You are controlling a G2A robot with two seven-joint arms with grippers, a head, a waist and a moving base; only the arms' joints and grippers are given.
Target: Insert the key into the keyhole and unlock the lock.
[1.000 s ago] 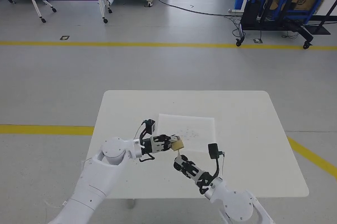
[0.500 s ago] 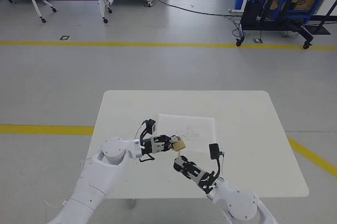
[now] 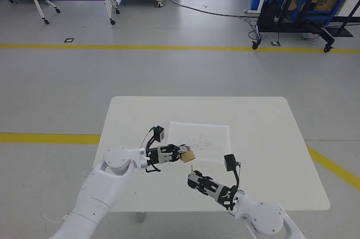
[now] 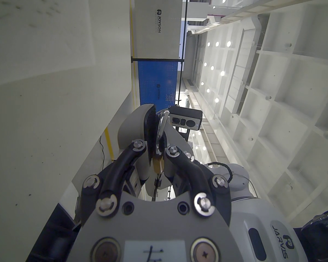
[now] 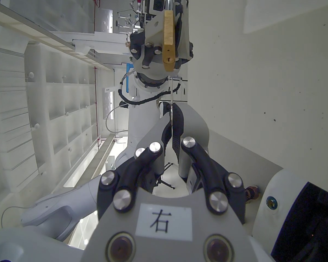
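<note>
we see the left end effector (image 3: 179,154) held above the white rectangular counter (image 3: 258,119), its fingers clamped on a brass-coloured rectangular metal padlock (image 3: 190,155). in the left wrist view the grip falls on the padlock's curved silver shackle (image 4: 162,126). it is pinched against a dark pad (image 4: 150,129), and a strip of the brass body shows further back between the finger links. the padlock hangs clear of the counter surface, over the near edge of a white square sheet (image 3: 210,134) that lies flat on the counter.

the right end effector (image 3: 194,177) sits closer to the robot's side of the counter, near the left one but apart from it. its fingers are narrow, closed on a thin flat silver metal key (image 5: 171,96). in the right wrist view the key shows edge-on between the dark ribbed pads (image 5: 177,126). the key's blade sticks out past the fingertips and points straight at the padlock's end face, where the small dark keyhole (image 5: 168,59) is turned toward it. the blade's tip lies just short of that face and roughly in line with the keyhole. we cannot tell whether tip and brass touch. the blade is outside the keyhole, and the shackle sits closed in the body as far as we can see.
</note>
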